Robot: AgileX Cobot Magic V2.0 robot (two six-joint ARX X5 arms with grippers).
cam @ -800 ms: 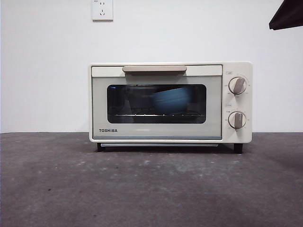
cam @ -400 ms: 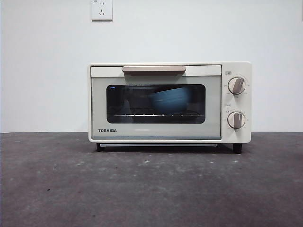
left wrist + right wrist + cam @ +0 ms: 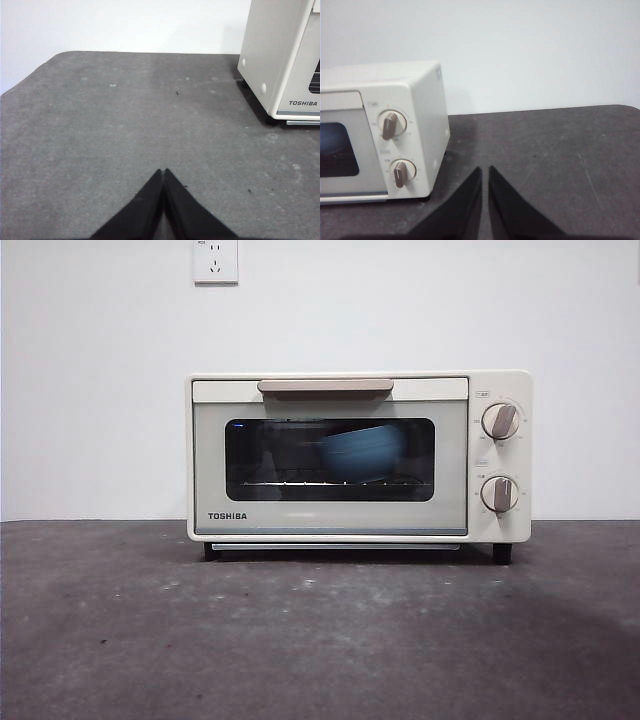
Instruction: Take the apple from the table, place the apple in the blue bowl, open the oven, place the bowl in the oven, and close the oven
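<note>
The cream-white oven (image 3: 330, 522) stands at the back of the table (image 3: 320, 640) with its door shut and its beige handle (image 3: 325, 386) at the top. Through the dark glass the blue bowl (image 3: 362, 452) shows on the rack, right of centre. The apple is hidden. My left gripper (image 3: 163, 171) is shut and holds nothing, low over bare table off the oven's (image 3: 280, 55) left side. My right gripper (image 3: 485, 169) is shut with nothing in it, just off the oven's (image 3: 420, 100) knob side. Neither arm shows in the front view.
Two grey knobs (image 3: 500, 421) (image 3: 499, 494) sit on the oven's right panel. A white wall with a socket (image 3: 216, 260) stands close behind the oven. The table's rounded far corner (image 3: 60, 55) shows in the left wrist view.
The dark arm tip at the top right corner of the front view has gone out of the picture. The oven and the bowl inside it have stayed put.
</note>
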